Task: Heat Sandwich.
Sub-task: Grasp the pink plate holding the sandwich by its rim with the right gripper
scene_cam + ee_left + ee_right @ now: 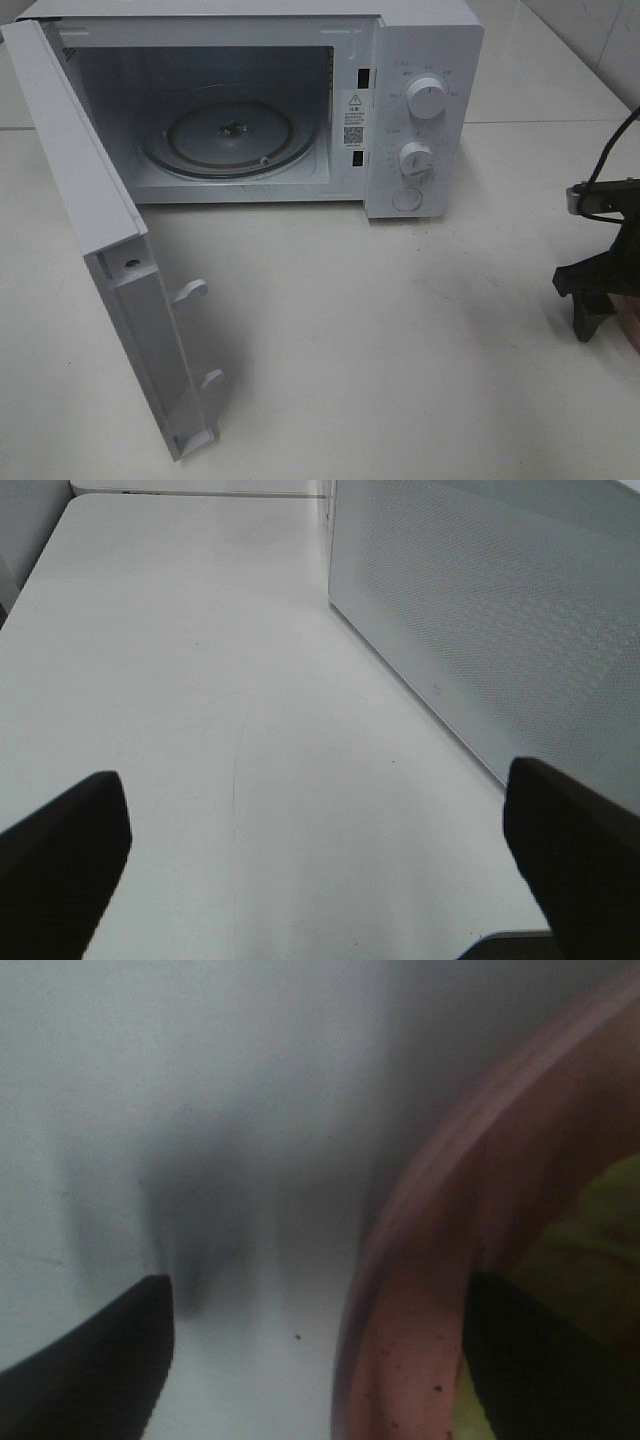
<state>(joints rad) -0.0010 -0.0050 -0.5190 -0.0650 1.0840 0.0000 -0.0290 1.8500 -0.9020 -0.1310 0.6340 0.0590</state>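
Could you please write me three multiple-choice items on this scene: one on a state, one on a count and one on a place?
1. The door of the microwave is: A. shut B. swung wide open C. taken off
2. Turning knobs on its panel: A. two B. none C. five
3. The right tool is: A. inside the oven B. on the door C. astride the rim of the pink plate
Answers: 1 B, the glass turntable shows inside; 2 A, one knob sits above the other; 3 C, the right wrist view shows the rim running through its gap.
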